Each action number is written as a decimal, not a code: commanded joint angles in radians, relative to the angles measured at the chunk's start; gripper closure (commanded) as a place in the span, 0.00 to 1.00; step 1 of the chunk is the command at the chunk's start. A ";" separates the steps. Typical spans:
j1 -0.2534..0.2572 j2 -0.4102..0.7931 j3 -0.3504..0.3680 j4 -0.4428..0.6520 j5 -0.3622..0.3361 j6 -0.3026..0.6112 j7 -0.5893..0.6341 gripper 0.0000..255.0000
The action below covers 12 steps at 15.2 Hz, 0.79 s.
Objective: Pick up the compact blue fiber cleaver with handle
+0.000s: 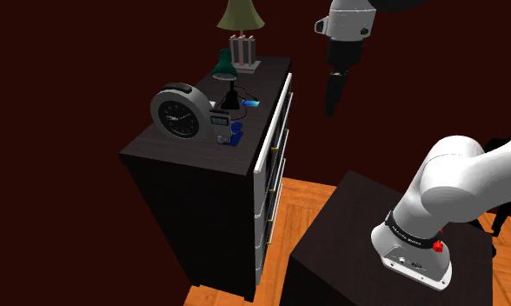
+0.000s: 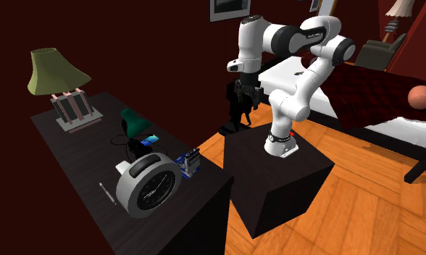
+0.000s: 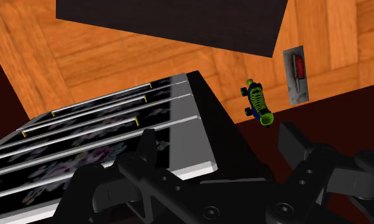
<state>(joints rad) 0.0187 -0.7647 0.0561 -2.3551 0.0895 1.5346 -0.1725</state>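
On the dark dresser (image 1: 171, 169) at the shoulder view's left stands a round alarm clock (image 1: 177, 113). Just right of it is the cleaver, a small dark-blue object (image 1: 236, 132). Further back, beside the black foot of a green desk lamp (image 1: 225, 63), lies a small, flat, light-blue piece near the dresser's drawer-side edge. Its long axis runs roughly across the dresser top, from the lamp's foot toward the drawer fronts, and the blue end points to that edge. The other end is lost against the lamp's black foot. An olive-shaded table lamp (image 1: 241, 16) sits at the far end of the top.

Right of the dresser, the gripper (image 1: 332, 106) hangs in the air out past the drawer fronts, apart from the cleaver. In the wrist view its fingers (image 3: 147, 146) stand apart with nothing between them. Past them are the drawer fronts and the wooden floor (image 3: 84, 57), where a green roller skate (image 3: 257, 105) lies beside a grey tray with a red-handled tool (image 3: 297, 76). The stand (image 1: 349, 235) is at the shoulder view's lower right.
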 commanded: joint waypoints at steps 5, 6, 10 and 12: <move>0.004 0.128 0.042 0.052 0.005 0.107 0.032 0.00; 0.004 0.161 0.052 0.068 0.004 0.131 0.040 0.00; 0.003 0.296 0.092 0.145 -0.007 0.218 0.077 0.00; 0.002 0.365 0.111 0.191 -0.018 0.255 0.097 0.00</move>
<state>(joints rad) 0.0223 -0.4325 0.1606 -2.1857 0.0778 1.7705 -0.0818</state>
